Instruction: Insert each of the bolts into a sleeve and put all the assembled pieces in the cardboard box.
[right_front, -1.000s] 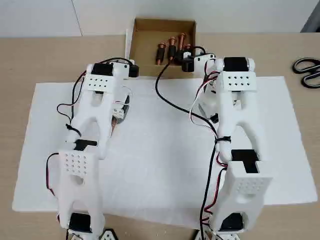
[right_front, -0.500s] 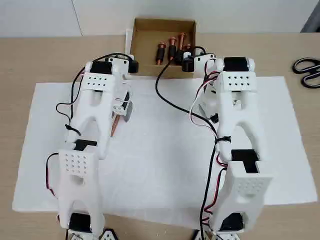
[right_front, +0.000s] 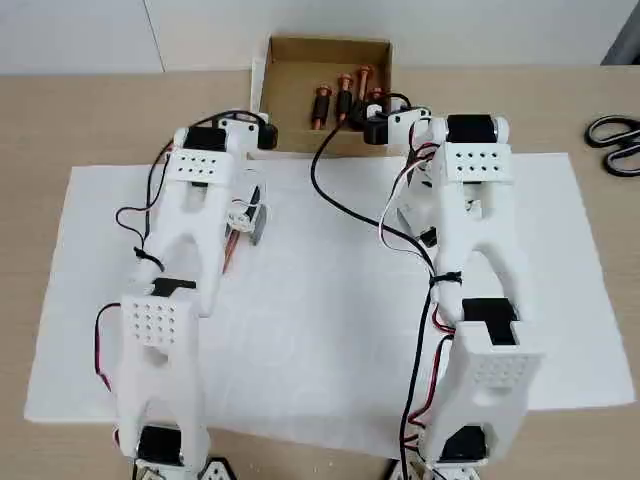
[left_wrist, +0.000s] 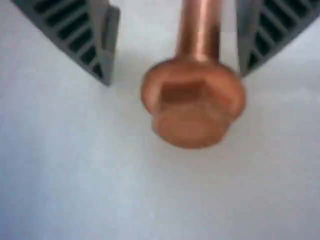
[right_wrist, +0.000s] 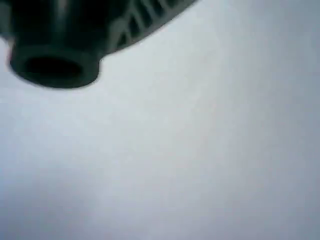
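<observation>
A copper bolt (left_wrist: 192, 102) lies on the white sheet (right_front: 330, 330), its shank running up between the two grey fingers (left_wrist: 90, 40) of my left gripper (left_wrist: 175, 72). That gripper is open and straddles the bolt. From above, the bolt (right_front: 232, 250) pokes out under the left arm's gripper (right_front: 248, 215). My right gripper (right_wrist: 75, 30) hangs just over the sheet, shut on a black sleeve (right_wrist: 52, 65) whose open bore faces the camera. The cardboard box (right_front: 290, 55) at the back holds several copper bolts fitted with black sleeves (right_front: 342, 100).
Black-handled scissors (right_front: 615, 140) lie on the wooden table at the far right. The right arm's black cable (right_front: 330, 195) loops over the sheet between the arms. Bare sheet lies between the two arms.
The left gripper's jaw has swung open over the bolt, which now shows more on the sheet. The right arm has stayed put.
</observation>
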